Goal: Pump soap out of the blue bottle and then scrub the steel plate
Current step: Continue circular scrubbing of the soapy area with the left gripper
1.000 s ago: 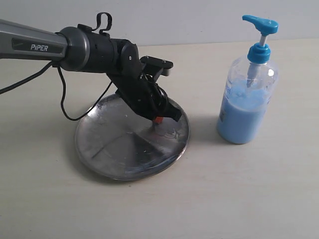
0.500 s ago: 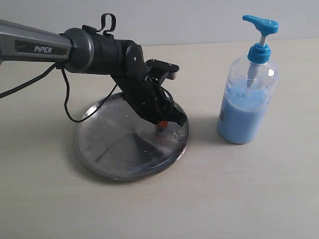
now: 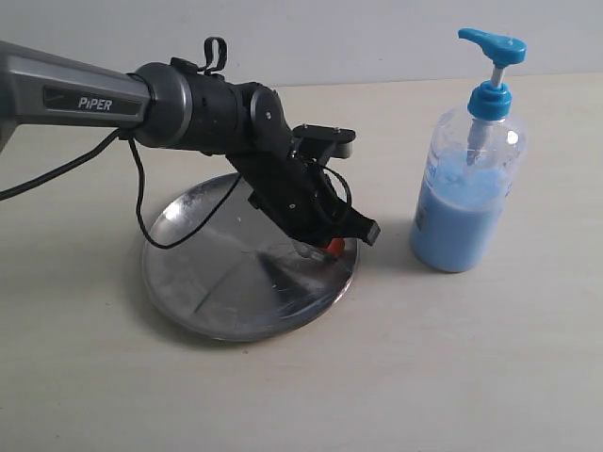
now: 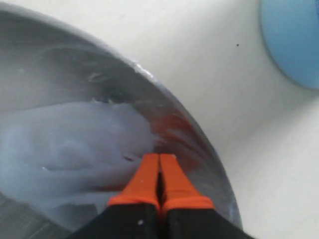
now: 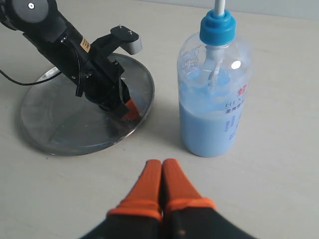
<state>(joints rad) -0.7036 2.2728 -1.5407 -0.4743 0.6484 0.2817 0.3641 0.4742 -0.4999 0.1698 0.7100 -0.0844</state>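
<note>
Left gripper: the left gripper point(image 3: 331, 246) was angled down over the steel plate point(image 3: 212, 282), tips right at the plate's surface near the rim on the bottle side.
Left jaws: clenched tight, the orange fingers point(image 4: 144, 181) pressed flat against each other, and I couldn't see anything pinched between them.
Right gripper: the right gripper point(image 5: 161, 162) only showed up in its own wrist view, sitting over bare table point(image 3: 424, 377) on the near side of the bottle and touching nothing.
Right jaws: also fully closed and empty, orange tips together.
Steel plate: flat on the table, left of the bottle and clear of it, with a strip of table between them.
Blue bottle: the blue bottle point(image 3: 466, 198) stood upright well off to the right, pump head point(image 3: 490, 42) up, with no gripper on it.
Soap: the soap point(image 3: 455, 226) filled the bottle to a bit past halfway. The left wrist view also showed a pale, milky film point(image 4: 75, 149) spread on the plate just beside the tips. Pretty blurry though, so I couldn't make out its edges.
Cable: a black cable point(image 3: 141, 212) drooped from the left arm down over the far-left edge of the plate.
</note>
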